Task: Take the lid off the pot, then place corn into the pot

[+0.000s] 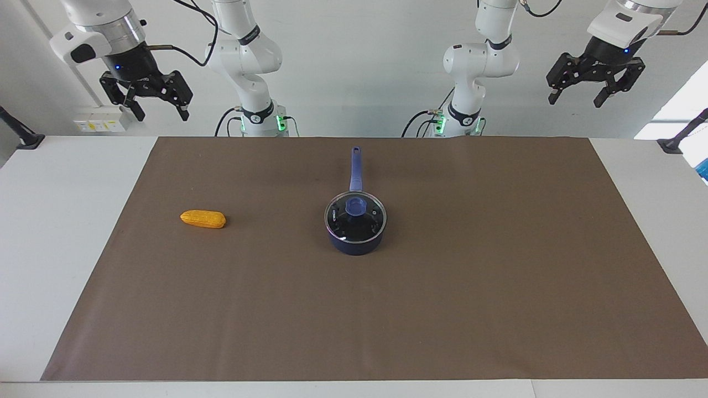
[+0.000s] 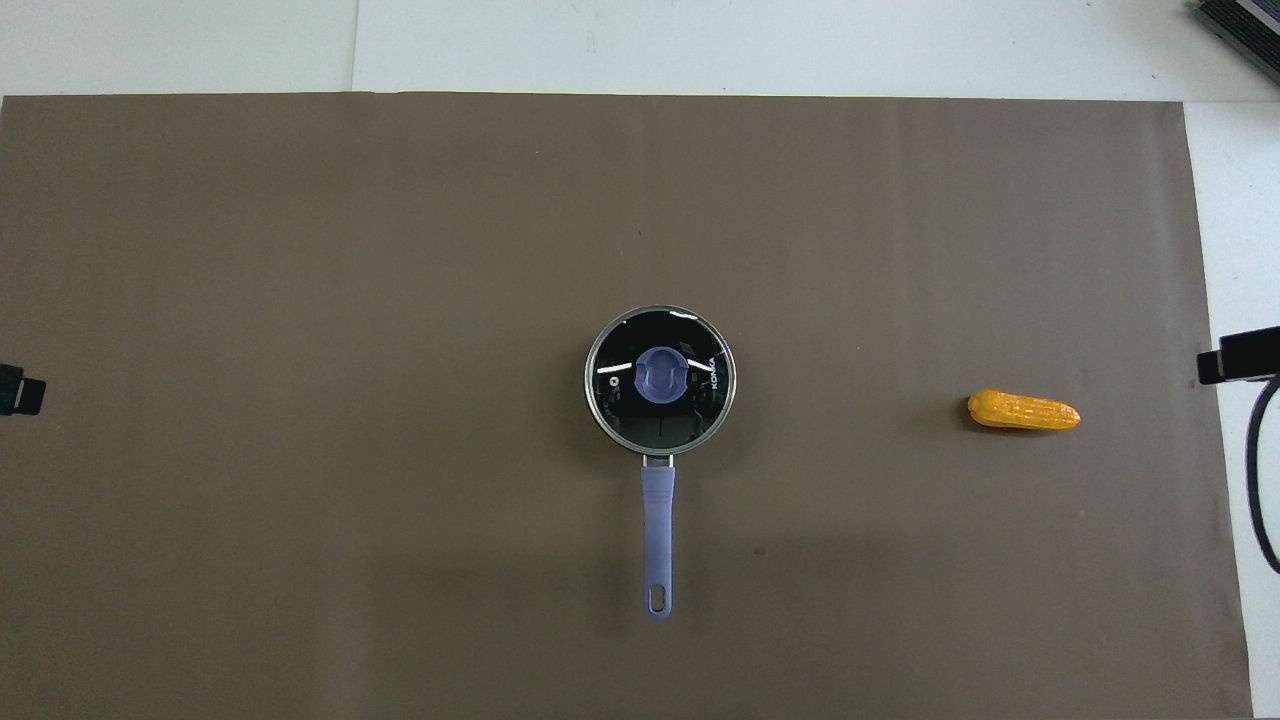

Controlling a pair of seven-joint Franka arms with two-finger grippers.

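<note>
The dark blue pot stands in the middle of the brown mat, its long blue handle pointing toward the robots. The glass lid with a blue knob sits on the pot; it also shows in the overhead view. The orange-yellow corn lies on the mat toward the right arm's end, also seen in the overhead view. My right gripper hangs open and empty, high at the right arm's end. My left gripper hangs open and empty, high at the left arm's end.
The brown mat covers most of the white table. Black clamp stands sit at both ends of the table near the robots. The left arm waits; the right arm moves.
</note>
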